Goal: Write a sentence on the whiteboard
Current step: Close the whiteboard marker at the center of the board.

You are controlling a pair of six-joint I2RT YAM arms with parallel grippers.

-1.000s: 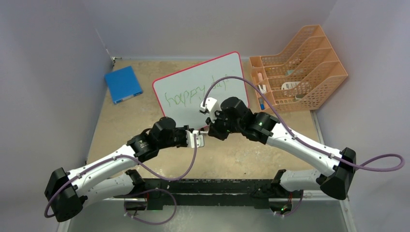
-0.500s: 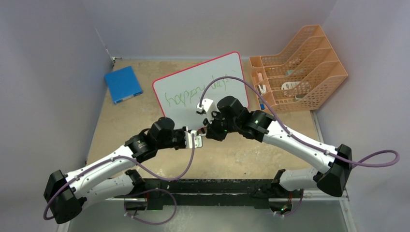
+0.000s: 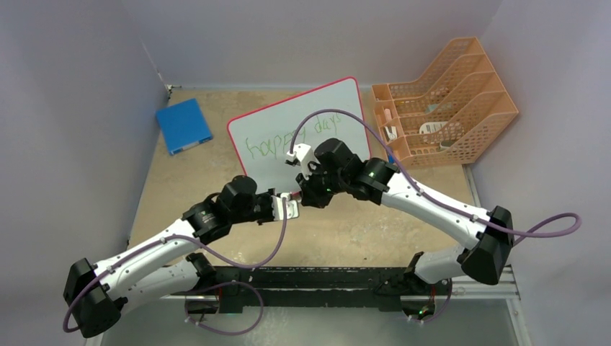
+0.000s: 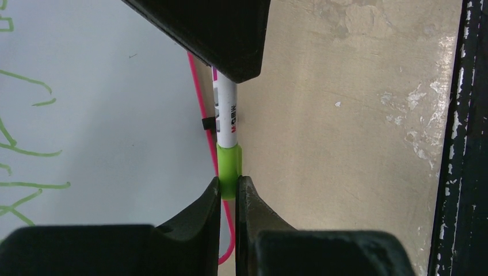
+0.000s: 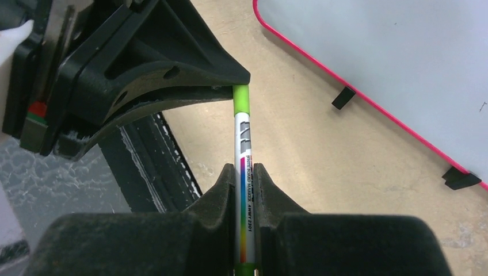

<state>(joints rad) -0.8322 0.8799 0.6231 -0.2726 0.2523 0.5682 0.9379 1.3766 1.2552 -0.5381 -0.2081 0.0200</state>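
The whiteboard lies on the table with the sentence "happy days" in green across it. Just in front of its near edge, both grippers meet on a white marker. My left gripper is shut on the marker's green cap. My right gripper is shut on the marker's barrel. The cap end sits between the left fingers. In the top view the left gripper and right gripper are tip to tip. The board's red rim lies under the marker.
A blue square pad lies at the far left. An orange file rack with small items stands at the right of the board. A black rail runs along the near edge. The board's black feet show in the right wrist view.
Both grippers have shifted a little to the left while staying joined at the marker. The right arm now uncovers more of the word "days".
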